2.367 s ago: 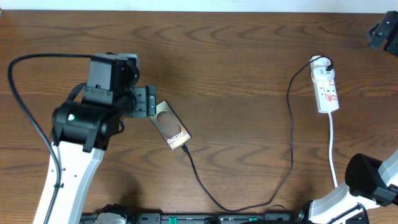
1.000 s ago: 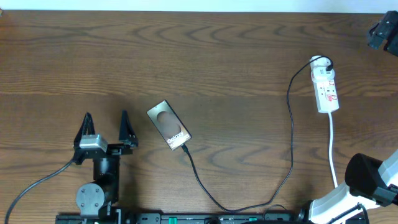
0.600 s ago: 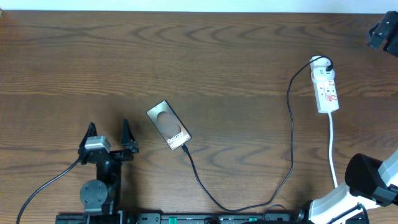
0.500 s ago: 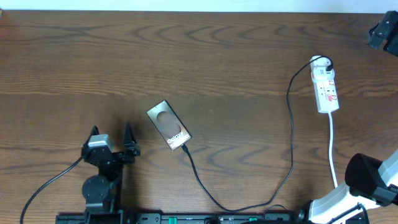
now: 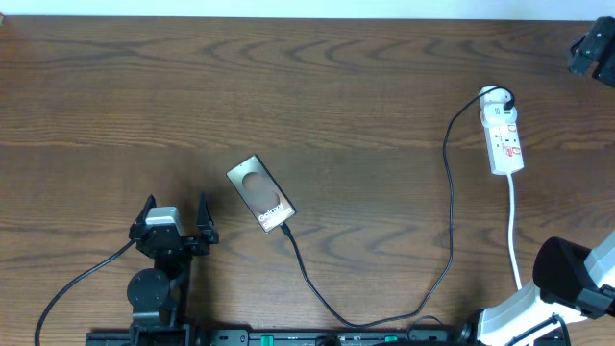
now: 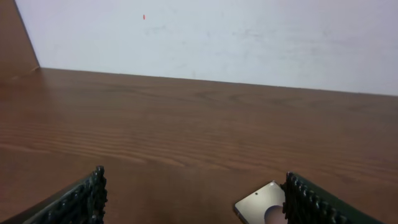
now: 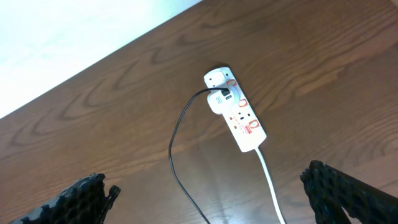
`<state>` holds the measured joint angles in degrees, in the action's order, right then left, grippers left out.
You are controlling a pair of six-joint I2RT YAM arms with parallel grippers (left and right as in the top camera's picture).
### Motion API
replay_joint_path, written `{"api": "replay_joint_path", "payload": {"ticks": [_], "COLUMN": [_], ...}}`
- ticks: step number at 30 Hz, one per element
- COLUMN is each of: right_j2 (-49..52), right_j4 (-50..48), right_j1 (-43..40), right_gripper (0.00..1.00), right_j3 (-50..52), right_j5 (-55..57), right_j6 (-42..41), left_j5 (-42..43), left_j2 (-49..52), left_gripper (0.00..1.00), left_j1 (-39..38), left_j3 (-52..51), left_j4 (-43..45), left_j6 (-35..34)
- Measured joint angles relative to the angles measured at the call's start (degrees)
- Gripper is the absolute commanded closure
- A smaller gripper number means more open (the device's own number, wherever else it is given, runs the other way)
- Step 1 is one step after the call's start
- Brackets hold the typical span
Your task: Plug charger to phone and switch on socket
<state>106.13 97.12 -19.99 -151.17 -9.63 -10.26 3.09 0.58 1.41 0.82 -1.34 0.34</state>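
Over on the right side of the table [image 5: 346, 86], the socket [image 5: 503, 133] lies well apart from both of my tools, but it is plainly on my right arm's side. My right gripper [image 7: 208, 177] has its fingers spread as wide as they go and holds nothing. From its wrist camera the socket sits ahead of it, a little right of centre between the fingers. The strip's long axis runs on a diagonal there, with the rounded plug end farther from me and to the left, and the white cord [image 7: 270, 180] trailing back toward me on the right. The red marks are spaced along that axis, so I judge I must come at it from above and line up along its length to press one. I cannot tell from here whether any switch is already on. My left gripper [image 5: 175, 204] is also wide open and empty, low on the left near the front edge. The phone [image 5: 259, 193] lies just to its right, tilted on a diagonal. The charger [image 5: 450, 211] runs from the socket down and around to the phone's nearer short edge, where its tip looks seated, though I cannot be sure. Reaching the socket is work for the right arm.
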Motion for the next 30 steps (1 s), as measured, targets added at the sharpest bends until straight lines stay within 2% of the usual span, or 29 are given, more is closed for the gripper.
{"api": "replay_joint_path", "payload": {"ticks": [30], "right_j2": [0.00], "right_j4": [0.00], "right_j1": [0.00], "right_gripper": [0.01], "right_j3": [0.00], "right_j5": [0.00], "right_j6": [0.00], "left_j5": [0.00], "left_j2": [0.00], "left_gripper": [0.13], "left_j1": [0.00], "left_j3": [0.00], "left_j4": [0.02], "left_j6": [1.22]}}
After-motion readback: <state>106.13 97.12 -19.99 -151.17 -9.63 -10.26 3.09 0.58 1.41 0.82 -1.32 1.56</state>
